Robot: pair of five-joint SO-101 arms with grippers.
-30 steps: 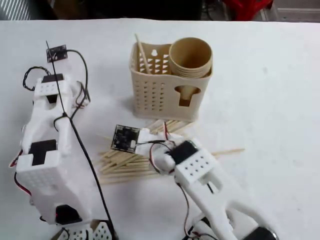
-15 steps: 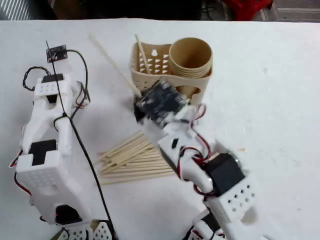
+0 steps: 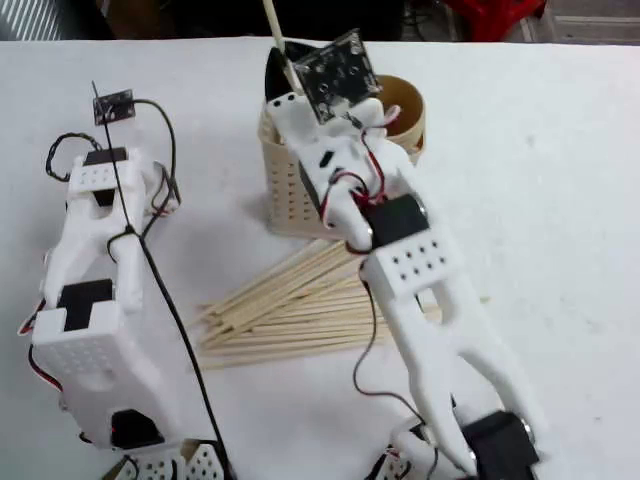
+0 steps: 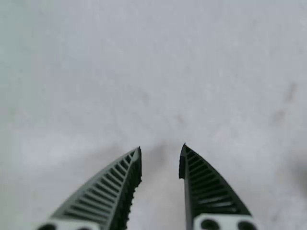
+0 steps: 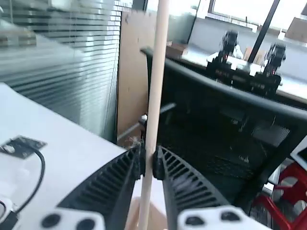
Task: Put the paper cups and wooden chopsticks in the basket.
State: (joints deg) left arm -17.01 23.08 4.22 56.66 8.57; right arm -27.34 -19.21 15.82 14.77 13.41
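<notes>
White table (image 3: 560,150); window blinds (image 5: 43,52)

The white table (image 3: 540,150) bears a beige perforated plastic basket (image 3: 290,195) and, just beside it, a fanned pile of pale wooden chopsticks (image 3: 270,320).

Your right pincer (image 5: 148,162) has risen from the desk (image 3: 540,150) in front of the cream perforated plastic basket (image 3: 290,195) to above its rim. The thin pale wooden chopstick (image 5: 157,72) it carries, slanted before, now stands upright.
</notes>
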